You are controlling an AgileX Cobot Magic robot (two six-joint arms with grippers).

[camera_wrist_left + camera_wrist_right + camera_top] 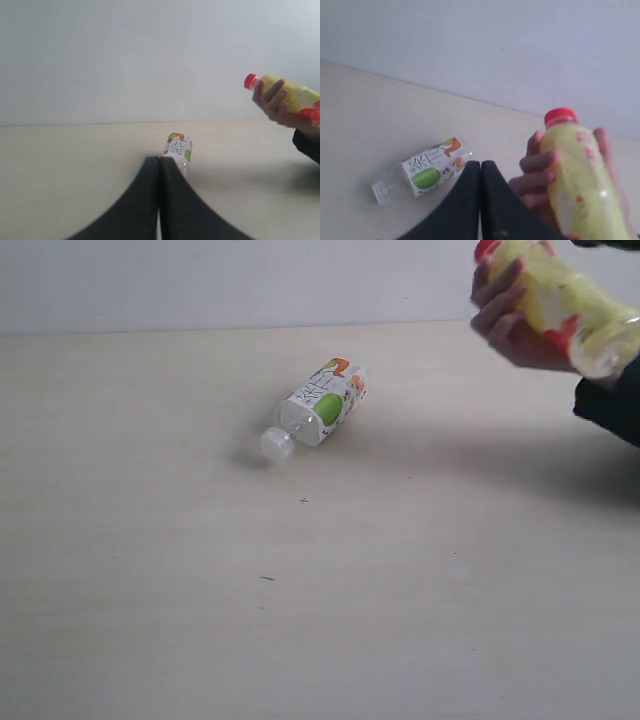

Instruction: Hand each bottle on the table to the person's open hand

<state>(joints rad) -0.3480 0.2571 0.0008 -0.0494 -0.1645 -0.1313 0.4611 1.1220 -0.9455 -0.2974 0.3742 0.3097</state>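
One white-capped bottle (325,400) with a green-and-white label lies on its side on the table (150,590), cap towards the near left. It also shows as the bottle (178,149) just beyond my left gripper (159,159), which is shut and holds nothing. The person's hand (505,325) at the far right is closed around the yellow-labelled, red-capped bottle (565,305), lifted off the table. My right gripper (480,163) is shut and empty, with the lying bottle (432,165) on one side and the held yellow bottle (580,175) on the other. Only a dark bit of my right gripper appears in the exterior view, at the top right edge. The red-labelled bottle and the second white-capped one are out of view.
A black sleeve (610,405) hangs over the table's right edge below the hand. A plain pale wall (250,280) runs behind the table. A few dark specks (267,578) dot the surface.
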